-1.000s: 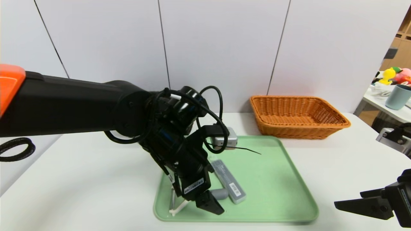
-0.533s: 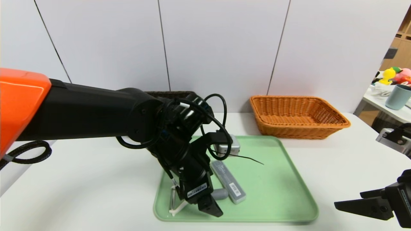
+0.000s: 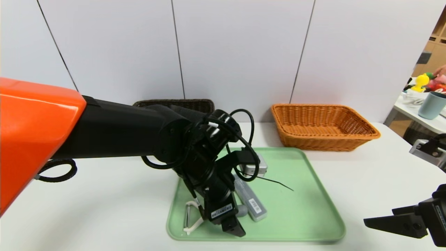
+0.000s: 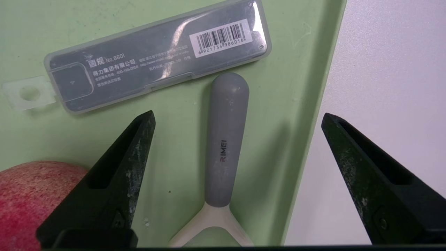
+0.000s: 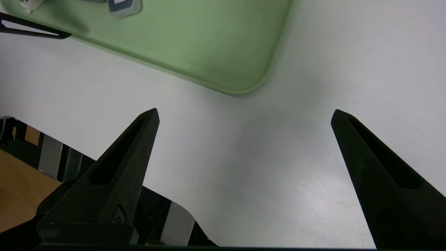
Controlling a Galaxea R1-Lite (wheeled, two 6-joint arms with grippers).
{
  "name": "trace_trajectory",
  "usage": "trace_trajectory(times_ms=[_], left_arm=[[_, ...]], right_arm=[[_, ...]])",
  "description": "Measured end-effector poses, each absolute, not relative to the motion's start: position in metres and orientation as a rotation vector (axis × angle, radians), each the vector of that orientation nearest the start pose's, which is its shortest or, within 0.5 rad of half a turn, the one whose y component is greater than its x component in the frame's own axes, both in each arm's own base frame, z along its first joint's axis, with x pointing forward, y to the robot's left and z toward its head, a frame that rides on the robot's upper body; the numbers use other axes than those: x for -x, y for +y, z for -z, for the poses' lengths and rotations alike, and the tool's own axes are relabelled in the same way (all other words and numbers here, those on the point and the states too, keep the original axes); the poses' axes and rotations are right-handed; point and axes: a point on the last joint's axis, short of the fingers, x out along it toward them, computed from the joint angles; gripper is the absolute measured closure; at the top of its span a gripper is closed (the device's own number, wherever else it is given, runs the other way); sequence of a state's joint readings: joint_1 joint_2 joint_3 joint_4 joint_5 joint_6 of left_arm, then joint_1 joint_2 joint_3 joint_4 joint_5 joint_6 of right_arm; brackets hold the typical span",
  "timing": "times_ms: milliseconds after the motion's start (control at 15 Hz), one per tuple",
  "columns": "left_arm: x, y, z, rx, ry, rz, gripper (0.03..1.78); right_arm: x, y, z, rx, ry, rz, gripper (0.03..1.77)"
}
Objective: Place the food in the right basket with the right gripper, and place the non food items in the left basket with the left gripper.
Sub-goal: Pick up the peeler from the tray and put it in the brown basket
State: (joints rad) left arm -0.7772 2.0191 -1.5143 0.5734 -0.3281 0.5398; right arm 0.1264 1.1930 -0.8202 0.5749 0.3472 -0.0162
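Left wrist view shows you left end effector [image 4: 237,118] wide open, empty, straddling peeler [image 4: 224,146] handle near tray's [image 3: 313,223] front edge – case [image 4: 156,55] just beyond, peach [image 4: 28,195] beside one jaw. Right end effector [image 5: 244,115] open, empty, parked over desk [image 3: 87,195] front-right corner. Orange basket [image 3: 322,127] at desk's back edge, dark basket [image 3: 174,103] behind left arm.

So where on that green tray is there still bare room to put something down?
The tray's right half, between the grey case and its right rim, is bare. The near-left corner is crowded: the peeler, case, peach and open left gripper cluster there.
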Motion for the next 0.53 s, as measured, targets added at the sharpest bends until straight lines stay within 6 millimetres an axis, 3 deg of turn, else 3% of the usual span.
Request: trace_trajectory(times_ms=[533], left_arm=[[-0.2612, -0.2648, -0.1555, -0.709, 0.830, 1.260, 0.12]], right_arm=[[-0.1346, 0.0247, -0.2035, -0.090, 0.943, -0.445, 0.09]])
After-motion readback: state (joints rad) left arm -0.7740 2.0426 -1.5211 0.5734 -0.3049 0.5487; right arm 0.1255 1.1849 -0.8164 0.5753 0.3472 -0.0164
